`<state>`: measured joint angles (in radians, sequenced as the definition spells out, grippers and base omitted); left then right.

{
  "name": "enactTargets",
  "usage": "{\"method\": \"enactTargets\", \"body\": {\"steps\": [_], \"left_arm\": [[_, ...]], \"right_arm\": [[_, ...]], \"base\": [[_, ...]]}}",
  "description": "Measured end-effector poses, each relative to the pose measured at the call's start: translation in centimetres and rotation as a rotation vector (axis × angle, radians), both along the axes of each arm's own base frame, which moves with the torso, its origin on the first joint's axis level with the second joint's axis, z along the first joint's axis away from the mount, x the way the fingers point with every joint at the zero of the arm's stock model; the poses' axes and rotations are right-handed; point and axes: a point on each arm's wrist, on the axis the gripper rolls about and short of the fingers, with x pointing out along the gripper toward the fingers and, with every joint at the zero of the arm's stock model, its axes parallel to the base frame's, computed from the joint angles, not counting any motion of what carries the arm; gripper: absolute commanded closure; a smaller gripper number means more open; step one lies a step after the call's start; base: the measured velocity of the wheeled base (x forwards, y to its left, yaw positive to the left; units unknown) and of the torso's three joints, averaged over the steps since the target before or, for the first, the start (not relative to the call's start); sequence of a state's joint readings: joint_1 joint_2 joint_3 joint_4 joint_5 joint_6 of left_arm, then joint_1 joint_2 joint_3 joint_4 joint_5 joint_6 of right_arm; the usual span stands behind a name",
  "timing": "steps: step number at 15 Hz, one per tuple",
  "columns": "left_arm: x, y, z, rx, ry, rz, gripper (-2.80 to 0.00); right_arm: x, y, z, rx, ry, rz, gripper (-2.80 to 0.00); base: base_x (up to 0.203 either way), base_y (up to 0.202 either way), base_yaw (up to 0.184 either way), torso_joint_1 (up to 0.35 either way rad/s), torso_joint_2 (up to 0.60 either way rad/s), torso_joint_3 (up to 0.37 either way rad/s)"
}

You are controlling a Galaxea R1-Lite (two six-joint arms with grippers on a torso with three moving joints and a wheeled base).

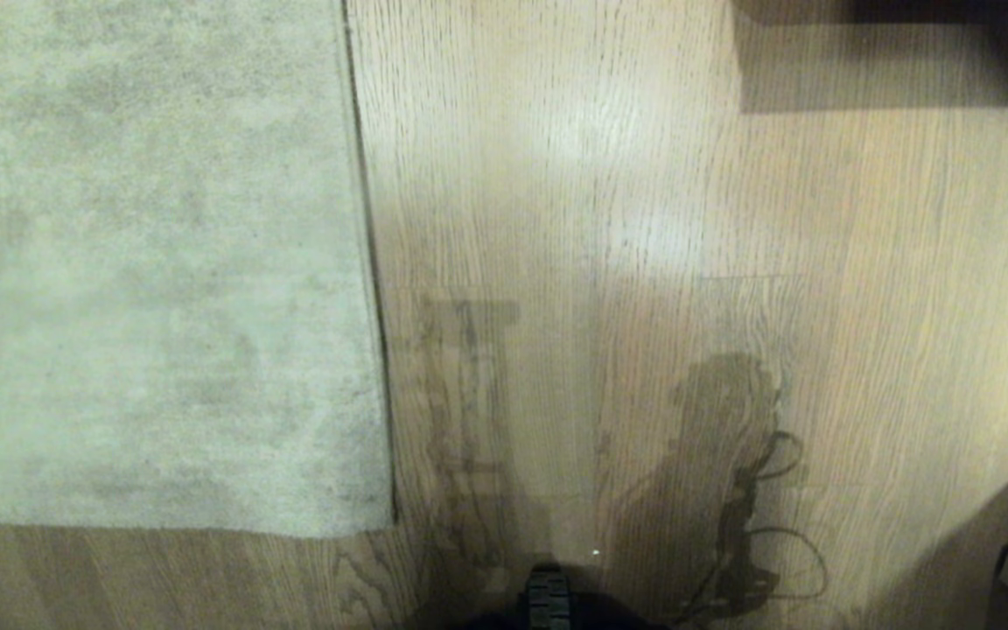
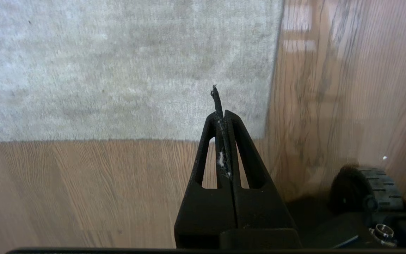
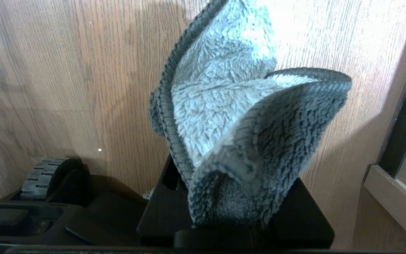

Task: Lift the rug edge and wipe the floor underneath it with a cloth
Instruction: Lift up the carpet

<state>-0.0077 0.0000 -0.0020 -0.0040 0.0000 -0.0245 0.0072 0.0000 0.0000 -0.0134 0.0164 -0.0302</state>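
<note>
The pale grey-beige rug [image 1: 154, 262] lies flat on the wood-grain floor [image 1: 644, 219]. Its straight rug edge [image 1: 373, 289] runs down to a corner [image 1: 386, 525] at lower left. Neither arm shows in the head view, only their shadows on the planks. In the left wrist view my left gripper [image 2: 223, 114] hangs shut above the floor, close to the rug corner [image 2: 263, 135], with only lint and a thin dark strand at its tips. My right gripper [image 3: 233, 183] is shut on the fluffy grey-green cloth [image 3: 224, 106], which bunches up over its fingers and hides them.
My base's front wheel [image 1: 548, 599] sits at the near edge of the head view, right of the rug corner. A dark piece of furniture [image 1: 906, 52] casts a shadow at the far right. A pale furniture base [image 3: 393, 197] stands on the right.
</note>
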Motion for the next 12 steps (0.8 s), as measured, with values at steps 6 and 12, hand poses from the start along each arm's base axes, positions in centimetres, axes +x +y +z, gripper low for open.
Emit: {"method": "enactTargets", "body": {"steps": [6, 12], "left_arm": [[-0.8, 0.1, 2.8, -0.004, -0.076, 0.046, 0.0], [0.3, -0.1, 5.0, -0.001, 0.023, -0.054, 0.0]], "right_arm": [[0.0, 0.0, 0.0, 0.0, 0.0, 0.0, 0.0], [0.0, 0.0, 0.0, 0.0, 0.0, 0.0, 0.0]], "base": [[0.0, 0.0, 0.0, 0.0, 0.0, 0.0], [0.0, 0.0, 0.0, 0.0, 0.0, 0.0]]}}
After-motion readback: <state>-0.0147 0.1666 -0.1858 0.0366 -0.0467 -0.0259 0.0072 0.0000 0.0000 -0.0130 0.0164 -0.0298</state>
